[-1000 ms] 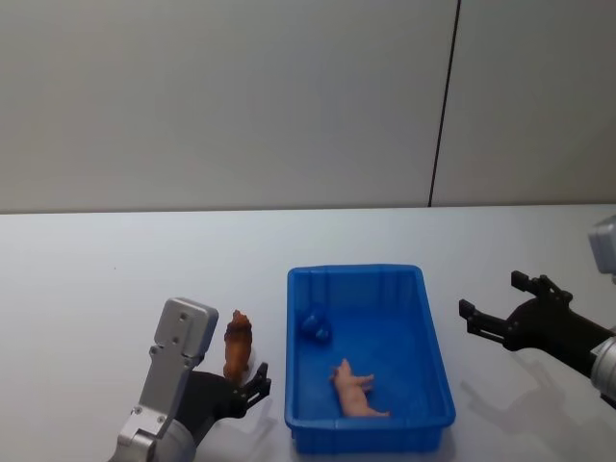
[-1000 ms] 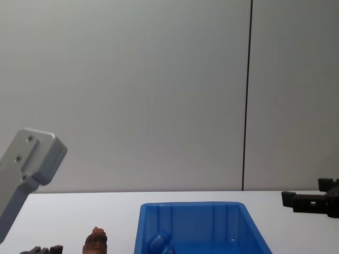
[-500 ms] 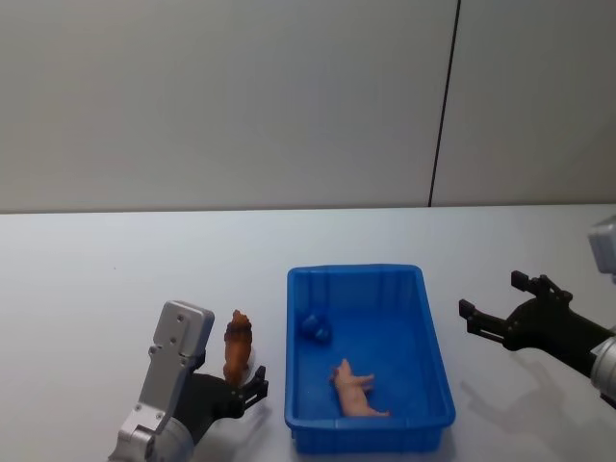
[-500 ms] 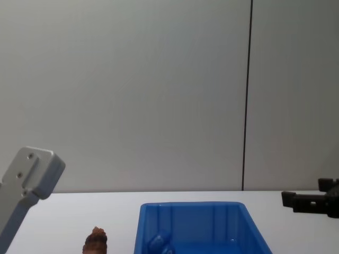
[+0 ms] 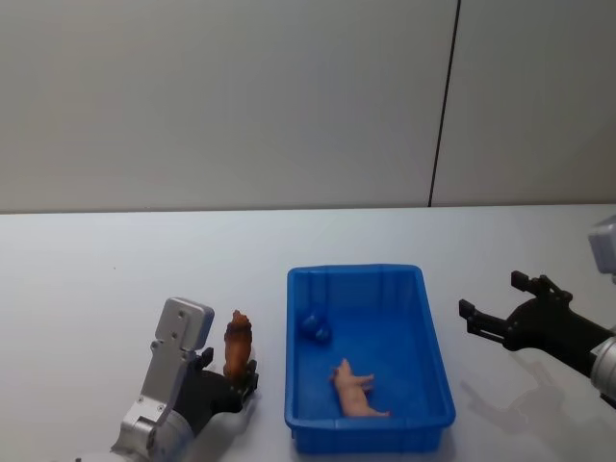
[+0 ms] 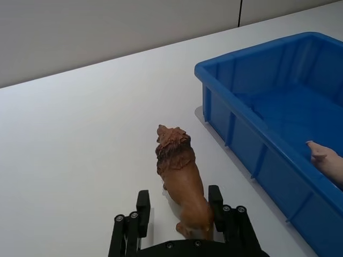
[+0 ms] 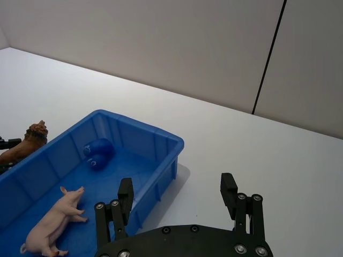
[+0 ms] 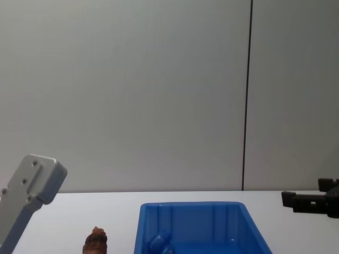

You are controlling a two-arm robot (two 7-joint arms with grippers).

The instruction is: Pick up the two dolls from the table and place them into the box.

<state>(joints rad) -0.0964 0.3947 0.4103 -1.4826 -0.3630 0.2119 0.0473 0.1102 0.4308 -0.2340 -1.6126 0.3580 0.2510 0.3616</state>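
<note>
Brown doll: a knobbly brown lion figure [image 5: 238, 345] is seen standing upright on the table [image 5: 115, 279], just left of the box, head turned away from the robot; its place is unchanged from a second ago. In the left wrist view the lion [image 6: 181, 181] is shown with its hindquarters between the two black fingers.

Left gripper: the left gripper [image 5: 238, 378] is held low over the table directly behind the lion, jaws spread wide on either side of its rear. One finger [image 6: 216, 202] is seen close against the lion's flank; contact cannot be told. Compared with a second ago, the gripper has been drawn in nearer to the lion and lower, so that its fingertips, formerly higher up, are now set astride it. In the chest view the grey wrist housing [image 8: 32, 182] is seen lower than before.

Pink doll: a pale pink pig figure [image 5: 356, 388] is found lying inside the box, toward its near end, as it was earlier.

Box: the blue box [image 5: 435, 358] is placed on the table between the two arms, unmoved. A small blue object [image 5: 314, 327] is also seen inside, at the far left.

Right gripper: the right gripper [image 5: 500, 307] is held above the table well right of the box, jaws wide and nothing between them, position unchanged.
</note>
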